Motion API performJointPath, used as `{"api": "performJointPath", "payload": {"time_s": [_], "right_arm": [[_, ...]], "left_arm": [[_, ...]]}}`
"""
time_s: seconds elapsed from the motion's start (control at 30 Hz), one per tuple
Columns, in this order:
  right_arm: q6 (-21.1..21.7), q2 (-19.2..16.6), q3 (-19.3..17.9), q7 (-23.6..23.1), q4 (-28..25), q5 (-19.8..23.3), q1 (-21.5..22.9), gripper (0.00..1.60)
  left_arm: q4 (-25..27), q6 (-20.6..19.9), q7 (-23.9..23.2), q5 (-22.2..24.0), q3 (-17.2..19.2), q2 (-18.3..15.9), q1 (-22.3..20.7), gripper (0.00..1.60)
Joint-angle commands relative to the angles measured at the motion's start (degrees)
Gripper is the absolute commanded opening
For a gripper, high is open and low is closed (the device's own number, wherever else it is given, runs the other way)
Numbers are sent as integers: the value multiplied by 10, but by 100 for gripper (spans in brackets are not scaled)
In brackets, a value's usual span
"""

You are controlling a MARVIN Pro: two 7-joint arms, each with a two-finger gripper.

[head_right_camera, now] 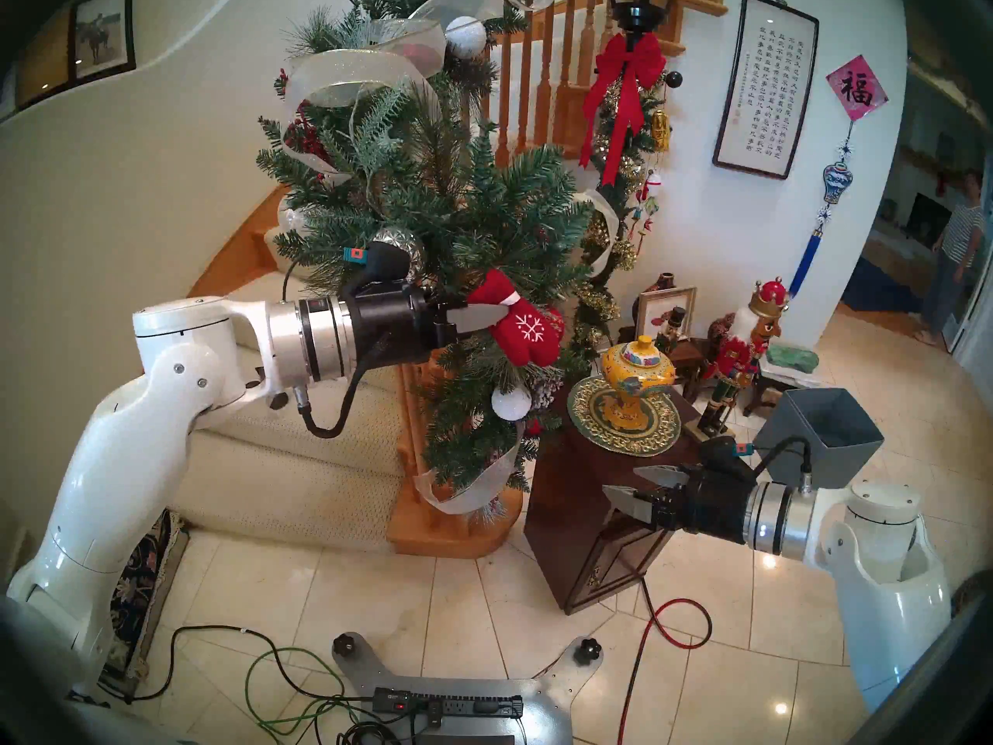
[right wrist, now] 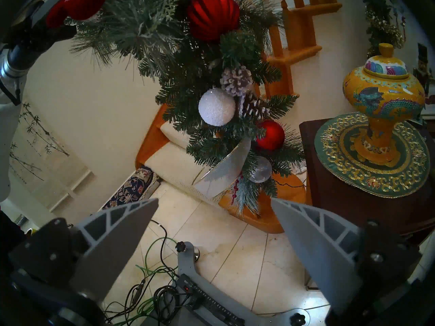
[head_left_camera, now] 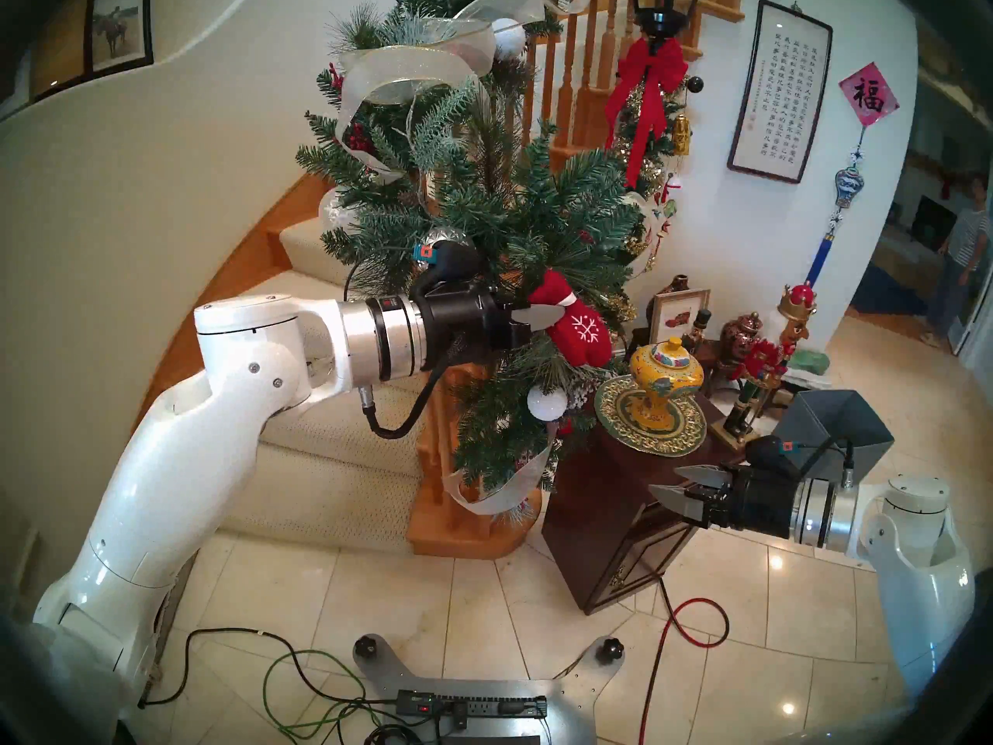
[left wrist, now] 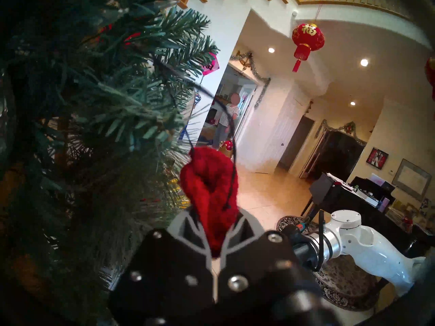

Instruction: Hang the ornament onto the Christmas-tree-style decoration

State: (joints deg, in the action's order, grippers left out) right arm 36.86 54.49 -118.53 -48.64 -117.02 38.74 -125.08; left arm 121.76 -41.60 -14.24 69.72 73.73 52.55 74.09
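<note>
At the near edge of the head view lies the robot's grey base plate [head_left_camera: 473, 674] with a power strip [head_left_camera: 473, 707] and loose green, black and red cables on the tiled floor.

Low on the right, the right claw [head_left_camera: 678, 490] hangs released, its two grey fingers spread and empty, in front of a dark wooden desk [head_left_camera: 607, 518]. That desk carries one yellow lidded vase [head_left_camera: 665, 384] on a round green-and-gold mat [head_left_camera: 651, 419]; a grey open box [head_left_camera: 830, 432] shows just behind the right wrist, and nutcracker figures [head_left_camera: 763, 362] stand further back.

The left arm reaches in level from the left. The left claw [head_left_camera: 559, 315] is clenched on one red felt mitten [head_left_camera: 579, 327], pinching it at the white cuff band. The mitten's long axis slants: cuff up and toward the claw, finger end down and to the right, snowflake facing the head camera. In the left wrist view its thin black loop [left wrist: 229, 120] rises from the cuff toward the needles; whether it has caught on a twig cannot be told.

The mitten sits against the front of the pine garland [head_left_camera: 483, 201], whose twigs crowd close around the claw. In the head view one faceted silver ball [head_left_camera: 448, 238] shows just above the left wrist, and two white snowy balls: one [head_left_camera: 547, 402] below the mitten, one [head_left_camera: 508, 35] near the top beside the silver ribbon [head_left_camera: 419, 66].

Behind stand the wooden banister [head_left_camera: 583, 77], a smaller greenery with a red bow [head_left_camera: 647, 77], and a framed calligraphy scroll [head_left_camera: 776, 91].
</note>
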Motion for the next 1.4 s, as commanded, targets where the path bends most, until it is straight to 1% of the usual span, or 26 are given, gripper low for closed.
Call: {"api": "performJointPath", "payload": {"time_s": [0.0,0.13,0.47,0.63,0.97,1.13,1.2,1.37], "right_arm": [[-1,-1,-3,0,-3,1,2,160],[-1,-1,-3,0,-3,1,2,160],[-1,-1,-3,0,-3,1,2,160],[-1,-1,-3,0,-3,1,2,160],[-1,-1,-3,0,-3,1,2,160],[-1,-1,-3,0,-3,1,2,160],[-1,-1,-3,0,-3,1,2,160],[-1,-1,-3,0,-3,1,2,160]], "left_arm": [[7,24,-39,1,11,-8,15,0],[18,27,-52,6,19,-13,26,0],[55,32,-86,24,57,-36,70,0],[67,35,-95,23,71,-46,90,0],[77,32,-108,2,82,-77,123,0],[73,37,-119,-10,82,-81,130,0],[75,46,-121,-31,79,-87,129,0],[73,51,-128,-36,77,-84,131,0]]}}
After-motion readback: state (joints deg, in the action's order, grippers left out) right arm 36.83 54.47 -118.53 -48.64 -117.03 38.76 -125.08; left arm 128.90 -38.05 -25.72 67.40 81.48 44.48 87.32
